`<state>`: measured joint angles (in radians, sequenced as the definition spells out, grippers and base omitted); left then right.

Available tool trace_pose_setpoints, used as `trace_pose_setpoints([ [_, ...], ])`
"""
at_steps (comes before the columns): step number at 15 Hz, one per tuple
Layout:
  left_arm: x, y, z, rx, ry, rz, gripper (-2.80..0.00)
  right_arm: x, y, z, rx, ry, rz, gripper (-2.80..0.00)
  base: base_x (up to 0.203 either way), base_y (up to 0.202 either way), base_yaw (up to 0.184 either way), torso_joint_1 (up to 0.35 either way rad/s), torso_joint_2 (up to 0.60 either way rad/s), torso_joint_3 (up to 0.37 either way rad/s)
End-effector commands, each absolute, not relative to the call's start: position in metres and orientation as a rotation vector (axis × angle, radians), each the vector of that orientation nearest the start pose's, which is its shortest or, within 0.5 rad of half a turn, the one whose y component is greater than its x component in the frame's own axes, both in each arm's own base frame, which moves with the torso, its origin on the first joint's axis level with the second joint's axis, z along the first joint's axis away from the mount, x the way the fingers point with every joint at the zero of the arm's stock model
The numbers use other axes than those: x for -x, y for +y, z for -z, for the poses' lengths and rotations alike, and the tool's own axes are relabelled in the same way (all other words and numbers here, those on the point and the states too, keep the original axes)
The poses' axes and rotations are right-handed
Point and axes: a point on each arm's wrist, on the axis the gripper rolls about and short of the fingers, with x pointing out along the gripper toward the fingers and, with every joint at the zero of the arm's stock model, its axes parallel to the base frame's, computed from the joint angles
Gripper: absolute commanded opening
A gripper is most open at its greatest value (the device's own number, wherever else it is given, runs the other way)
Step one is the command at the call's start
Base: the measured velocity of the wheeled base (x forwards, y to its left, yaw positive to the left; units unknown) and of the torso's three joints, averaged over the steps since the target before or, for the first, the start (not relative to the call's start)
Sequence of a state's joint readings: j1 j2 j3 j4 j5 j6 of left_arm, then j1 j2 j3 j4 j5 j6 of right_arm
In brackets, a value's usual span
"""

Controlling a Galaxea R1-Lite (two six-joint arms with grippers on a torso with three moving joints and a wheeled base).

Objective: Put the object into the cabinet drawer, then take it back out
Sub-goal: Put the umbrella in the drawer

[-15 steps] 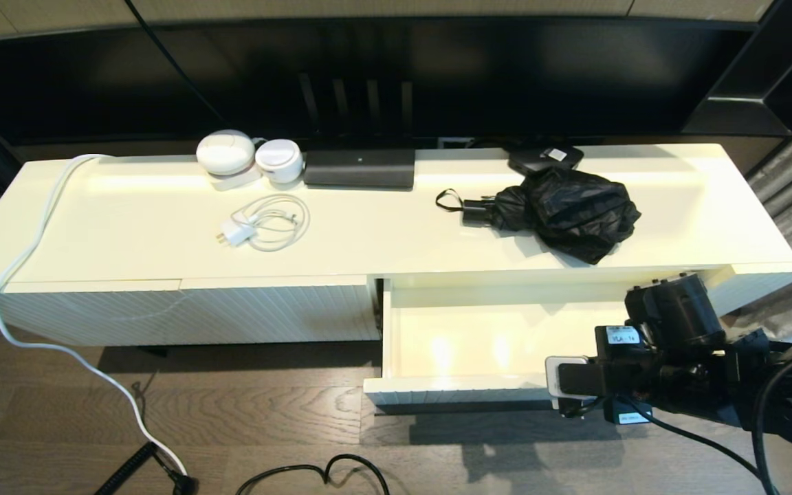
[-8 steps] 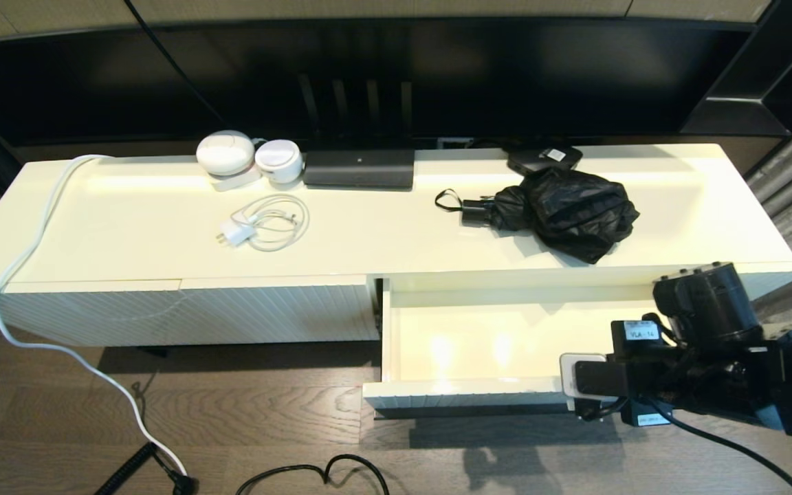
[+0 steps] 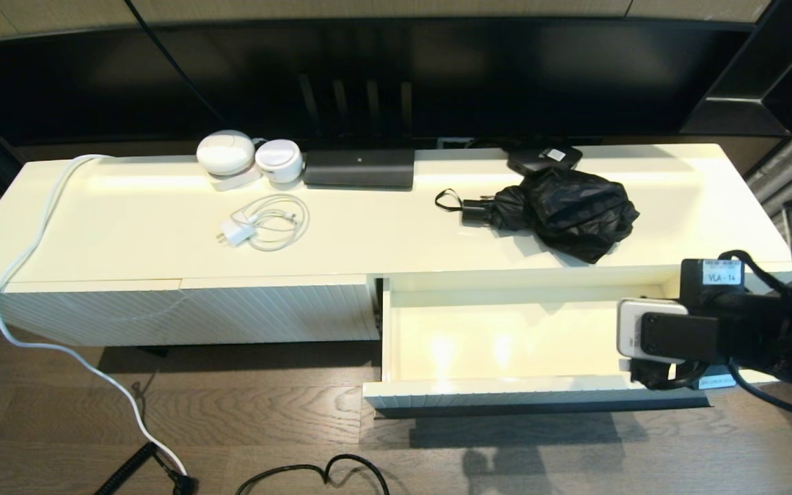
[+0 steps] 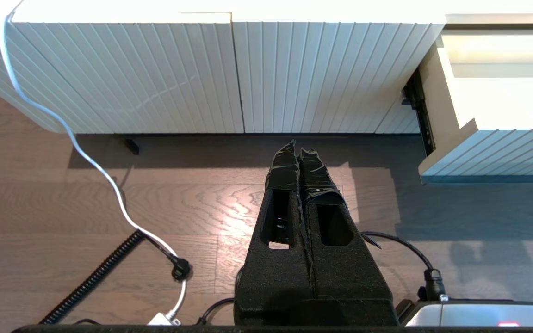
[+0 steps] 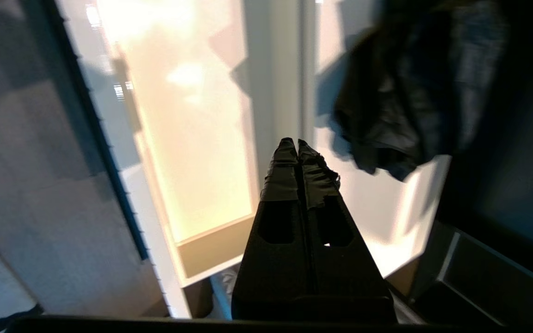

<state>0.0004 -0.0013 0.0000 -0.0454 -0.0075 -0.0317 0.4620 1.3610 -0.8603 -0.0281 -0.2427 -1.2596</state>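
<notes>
Umbrella (image 3: pixel 561 212) lies on cabinet top (image 3: pixel 382 234) near right end, behind open drawer (image 3: pixel 506 344). My right pincer (image 5: pixel 298 144) clenched, empty, over drawer's right end. Left pincer (image 4: pixel 298 147) clenched, low over floor.

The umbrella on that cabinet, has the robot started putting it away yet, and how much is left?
Done: the drawer stands pulled open with nothing in it. In hand: nothing is held; the right gripper is shut beside the drawer's right end, and the left gripper hangs shut above the floor. Left: the umbrella lies untouched on the cabinet top, so grasping it and placing it in the drawer both remain.
</notes>
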Motion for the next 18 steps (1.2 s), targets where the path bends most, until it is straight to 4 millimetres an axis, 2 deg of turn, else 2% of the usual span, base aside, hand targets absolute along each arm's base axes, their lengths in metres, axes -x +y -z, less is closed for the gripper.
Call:
trace_pose_setpoints([
  [1, 0.023, 0.000, -0.080, 0.032, -0.046, 0.008, -2.80, -0.191, 0.091, -0.246, 1.390, 0.194, -0.430, -2.80, 0.000, 0.000, 0.000, 0.000, 0.00, 0.000],
  [3, 0.023, 0.000, -0.080, 0.032, -0.046, 0.008, -2.80, -0.208, 0.100, -0.256, 1.389, 0.183, -0.397, -2.70, 0.000, 0.000, 0.000, 0.000, 0.00, 0.000],
  [4, 0.023, 0.000, -0.080, 0.032, -0.045, 0.008, -2.80, -0.219, 0.107, -0.258, 1.391, 0.184, -0.385, 0.00, 0.000, 0.000, 0.000, 0.000, 0.00, 0.000],
  [8, 0.023, 0.000, -0.080, 0.032, -0.046, 0.008, -2.80, -0.268, 0.131, -0.252, 1.401, 0.207, -0.348, 0.00, 0.000, 0.000, 0.000, 0.000, 0.00, 0.000],
  [10, 0.023, 0.000, -0.080, 0.032, -0.046, 0.008, -2.80, -0.293, 0.137, -0.248, 1.426, 0.219, -0.332, 0.00, 0.000, 0.000, 0.000, 0.000, 0.00, 0.000],
  [13, 0.023, 0.000, -0.080, 0.032, -0.044, 0.008, -2.80, -0.328, 0.129, -0.245, 1.494, 0.207, -0.273, 0.00, 0.000, 0.000, 0.000, 0.000, 0.00, 0.000],
  [18, 0.023, 0.000, -0.080, 0.032, -0.046, 0.007, -2.80, -0.363, 0.112, -0.239, 1.563, 0.213, -0.266, 0.00, 0.000, 0.000, 0.000, 0.000, 0.00, 0.000],
])
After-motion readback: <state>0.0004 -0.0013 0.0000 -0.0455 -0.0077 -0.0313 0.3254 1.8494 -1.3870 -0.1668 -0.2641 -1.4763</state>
